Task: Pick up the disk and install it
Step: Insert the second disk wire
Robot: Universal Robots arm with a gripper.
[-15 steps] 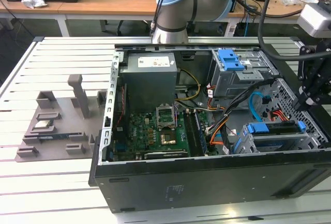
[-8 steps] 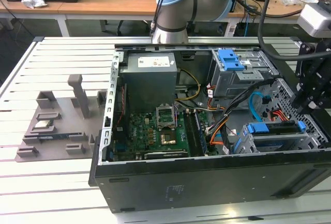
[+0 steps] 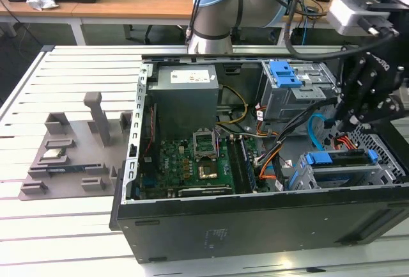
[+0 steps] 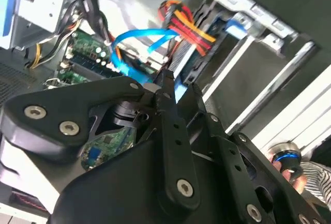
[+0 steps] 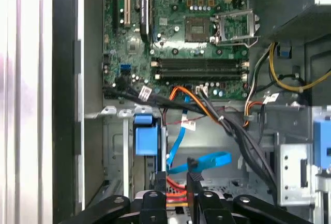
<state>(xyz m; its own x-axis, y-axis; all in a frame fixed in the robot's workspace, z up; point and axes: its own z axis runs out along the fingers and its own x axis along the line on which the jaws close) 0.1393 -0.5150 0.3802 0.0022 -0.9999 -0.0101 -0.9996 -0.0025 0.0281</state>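
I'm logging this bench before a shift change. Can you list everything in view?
computer case: one, black, open, on table
table: one, white, slatted
power supply: one, grey, inside case
motherboard: one, green, inside case
drive cage: one, blue-topped metal, beside power supply
disk: one, blue-bracketed, apparently in lower cage
parts tray: one, grey, exterior view's left
flat cable: one, blue
gripper: one, black, above disk

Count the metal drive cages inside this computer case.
2 cages: one with a blue top, beside the power supply; one at the exterior view's lower right. The arm may hide others.
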